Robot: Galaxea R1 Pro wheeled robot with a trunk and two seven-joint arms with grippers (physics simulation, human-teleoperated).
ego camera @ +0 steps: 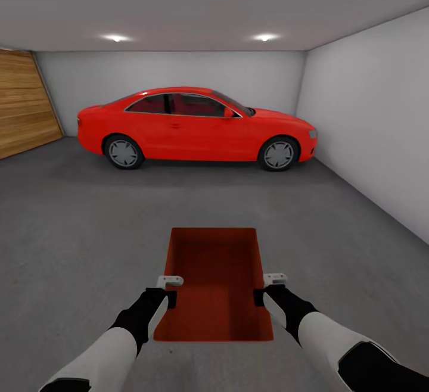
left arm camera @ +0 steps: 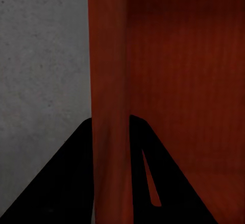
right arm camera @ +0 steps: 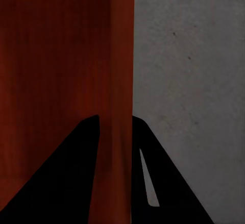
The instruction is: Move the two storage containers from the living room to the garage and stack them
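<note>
Storage container [ego camera: 215, 285] hanging over garage floor [ego camera: 71, 231], near you. You're gripping it: left tool [ego camera: 171, 298], right tool [ego camera: 260, 296] each pinching one long wall. Likely light, stiff; matte rims shouldn't slip.

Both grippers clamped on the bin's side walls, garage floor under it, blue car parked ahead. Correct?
One thing is off: the car is red, not blue, as the head view shows. The rest holds: the left gripper and right gripper each straddle a side wall of the orange-red bin, with grey concrete floor beneath; the wrist views show the wall between each gripper's fingers.
</note>
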